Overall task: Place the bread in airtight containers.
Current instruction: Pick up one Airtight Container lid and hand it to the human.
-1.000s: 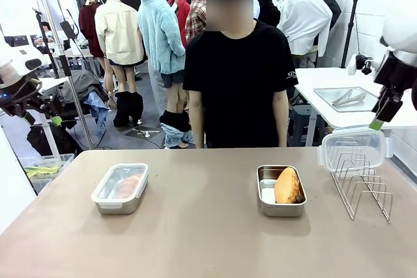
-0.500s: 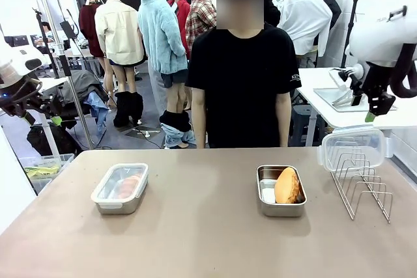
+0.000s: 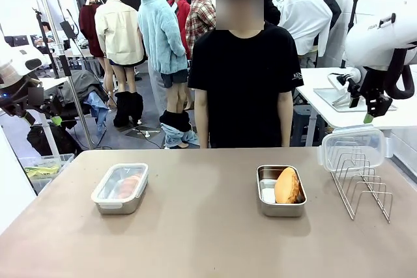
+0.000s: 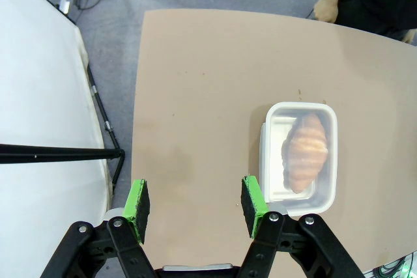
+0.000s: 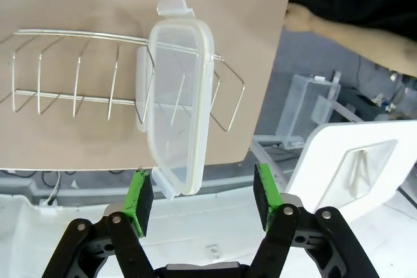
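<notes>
On the tan table, two stainless-steel containers are sitting well apart. The left container is wearing its clear, white-rimmed snap lid, and a ridged croissant is lying inside it under the plastic. The right container is standing open, with an orange-brown bun resting in its right half. Toward the table's right edge, a wire rack is holding the second clear lid, which is leaning upright in the rack's far slots. The right gripper is hanging above that lid, its green-padded jaws spread wide with nothing between them; in the front view it is hovering high over the rack. The left gripper is poised high over the table's left part, jaws likewise parted and holding nothing, with the lidded container just beyond its fingertips. A person in a black T-shirt is standing at the far side of the table, arms hanging down.
</notes>
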Motion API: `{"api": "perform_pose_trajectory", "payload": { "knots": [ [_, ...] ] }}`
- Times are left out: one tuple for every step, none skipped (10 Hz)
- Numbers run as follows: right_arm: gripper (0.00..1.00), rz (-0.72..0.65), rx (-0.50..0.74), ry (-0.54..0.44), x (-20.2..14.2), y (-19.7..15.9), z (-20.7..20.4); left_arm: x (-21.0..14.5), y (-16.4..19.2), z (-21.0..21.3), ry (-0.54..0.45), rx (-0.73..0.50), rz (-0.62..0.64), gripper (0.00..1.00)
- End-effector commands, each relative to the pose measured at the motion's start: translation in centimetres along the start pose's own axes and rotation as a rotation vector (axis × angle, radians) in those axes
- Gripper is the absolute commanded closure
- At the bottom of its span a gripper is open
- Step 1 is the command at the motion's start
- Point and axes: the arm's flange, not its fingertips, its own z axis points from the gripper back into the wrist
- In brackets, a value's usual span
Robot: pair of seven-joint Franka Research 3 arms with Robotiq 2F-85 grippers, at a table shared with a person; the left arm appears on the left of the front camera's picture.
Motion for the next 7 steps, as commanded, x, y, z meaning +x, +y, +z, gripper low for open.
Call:
{"api": "perform_pose_trajectory", "payload": {
  "knots": [
    [0.22,-0.005,0.005,0.000,-0.3,0.1,-0.3,0.0,0.0,0.1,-0.001,0.006,0.018,0.26],
    [0.22,-0.044,0.120,-0.024,-0.5,-1.5,-1.7,0.0,0.0,0.1,-0.001,0.006,0.018,0.26],
    [0.22,-0.059,0.183,-0.048,-0.5,-2.7,-3.3,0.0,0.0,0.1,-0.001,0.006,0.018,0.26],
    [0.22,-0.079,0.214,-0.034,-0.3,-3.2,-4.3,0.0,0.0,0.1,-0.001,0.006,0.018,0.26],
    [0.22,-0.072,0.235,-0.035,0.0,-3.2,-5.0,0.0,0.0,0.1,-0.001,0.006,0.018,0.26],
    [0.22,-0.086,0.250,-0.027,0.1,-3.2,-5.8,0.0,0.0,0.1,-0.001,0.006,0.018,0.26],
    [0.22,-0.108,0.267,-0.027,0.1,-3.4,-6.4,0.0,0.0,0.1,-0.001,0.006,0.018,0.26]
  ]
}}
